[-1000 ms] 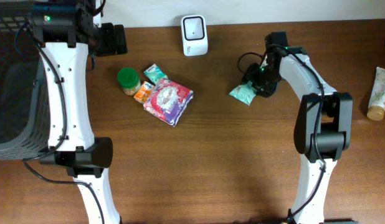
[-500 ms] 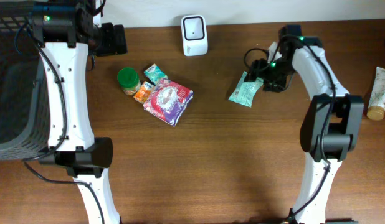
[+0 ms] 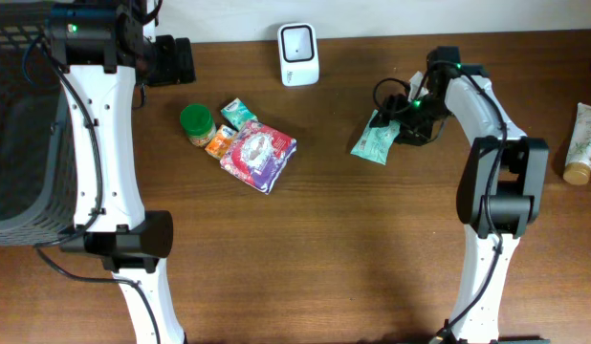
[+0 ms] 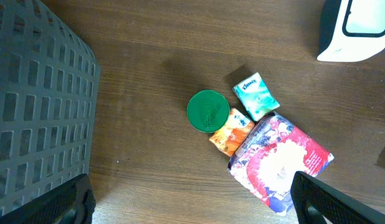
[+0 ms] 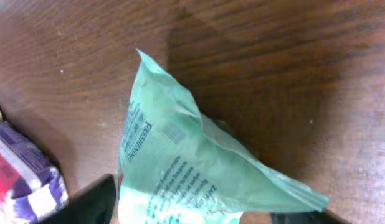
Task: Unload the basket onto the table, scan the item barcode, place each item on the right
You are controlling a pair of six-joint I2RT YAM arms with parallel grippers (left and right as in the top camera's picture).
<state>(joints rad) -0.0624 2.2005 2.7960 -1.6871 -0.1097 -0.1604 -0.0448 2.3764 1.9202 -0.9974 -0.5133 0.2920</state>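
A light green packet [image 3: 374,142] [image 5: 180,168] with printed text and a small barcode [image 5: 174,132] lies between the open fingers of my right gripper [image 3: 403,127] [image 5: 192,213], which is closing, just above the wood at the table's right. The white scanner [image 3: 298,53] [image 4: 357,28] stands upright at the back edge, left of the packet and apart from it. My left gripper [image 3: 171,59] [image 4: 202,205] is open and high over the table's back left, with nothing between its fingers.
A green-lidded jar [image 3: 196,122], a small teal tissue pack [image 3: 238,113], an orange sachet [image 3: 220,143] and a red and purple packet [image 3: 260,153] lie in a cluster left of centre. A dark mesh basket [image 3: 18,124] fills the left edge. A cream tube [image 3: 582,143] lies at far right.
My right gripper has stayed almost in place at the green packet; the packet went from bunched under the gripper to stretched out. The left arm has not moved.
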